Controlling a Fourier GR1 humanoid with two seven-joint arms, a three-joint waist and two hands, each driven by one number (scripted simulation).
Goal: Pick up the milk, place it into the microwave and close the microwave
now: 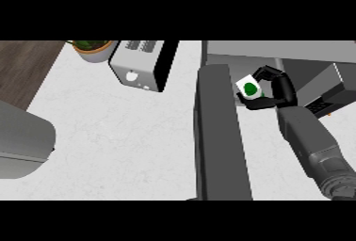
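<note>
A small white milk carton with a green round mark is held in my right hand, whose black fingers curl round it. The hand and carton hang just right of the microwave's open door, which runs as a long dark grey slab down the middle of the view. The microwave's body lies along the top right, and the carton is at the mouth of its opening. My left hand does not show.
A white toaster with a black side stands at the top centre, beside a potted plant. A grey rounded object sits at the left edge. Dark wood borders the white counter at upper left.
</note>
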